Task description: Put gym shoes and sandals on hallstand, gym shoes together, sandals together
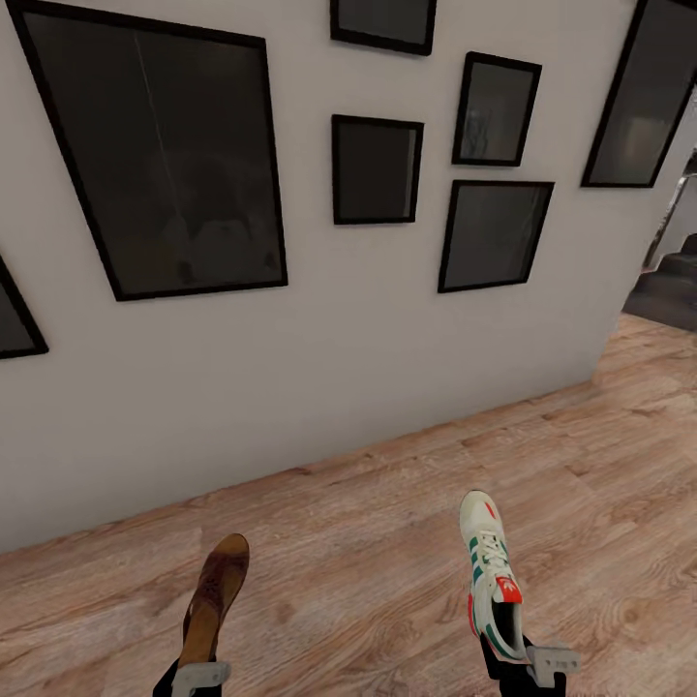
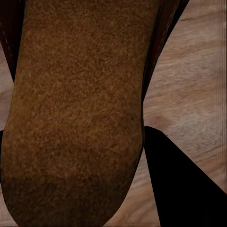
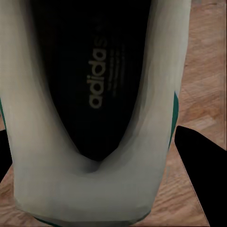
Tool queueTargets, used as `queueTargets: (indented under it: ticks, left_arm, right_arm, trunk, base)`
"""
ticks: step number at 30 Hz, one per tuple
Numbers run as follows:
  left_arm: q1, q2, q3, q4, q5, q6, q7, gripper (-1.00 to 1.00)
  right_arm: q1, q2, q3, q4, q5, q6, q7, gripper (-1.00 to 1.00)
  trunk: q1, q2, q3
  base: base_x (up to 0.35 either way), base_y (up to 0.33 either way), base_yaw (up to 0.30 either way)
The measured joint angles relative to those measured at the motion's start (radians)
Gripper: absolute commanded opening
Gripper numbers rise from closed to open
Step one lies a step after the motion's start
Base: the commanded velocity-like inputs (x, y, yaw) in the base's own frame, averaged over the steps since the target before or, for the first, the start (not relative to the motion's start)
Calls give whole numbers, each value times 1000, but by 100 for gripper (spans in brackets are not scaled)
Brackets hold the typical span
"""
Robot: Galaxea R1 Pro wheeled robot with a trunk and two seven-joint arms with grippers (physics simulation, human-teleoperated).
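You carry a sandal (image 1: 215,590) clamped in your left gripper (image 1: 200,675) and a gym shoe (image 1: 492,578) in your right gripper (image 1: 542,663), toes pointing ahead, ready for racking.

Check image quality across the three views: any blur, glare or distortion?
Head view: wide-angle skew, picture frames lean, dark glass dully reflective. Left wrist view: sandal close-up, soft grainy texture. Right wrist view: gym shoe close-up, soft, insole lettering readable.

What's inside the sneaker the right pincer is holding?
The right wrist view looks into the gym shoe: a dark insole printed "adidas", nothing else. The toe end is hidden in shadow. Wood floor lies beyond it.
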Motion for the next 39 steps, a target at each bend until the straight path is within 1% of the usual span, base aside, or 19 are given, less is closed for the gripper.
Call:
queueTargets:
  ticks: [30,39]
  left_arm:
    - [0,0,2,0,1,0,1,-100]
    - [0,0,3,0,1,0,1,-100]
  right_arm:
    - [0,0,0,0,0,0,0,-100]
    - [0,0,0,0,0,0,0,-100]
  trunk:
    - [0,0,-15]
    - [0,0,-20]
  base:
    - [1,0,-247]
    - [122,-62,-247]
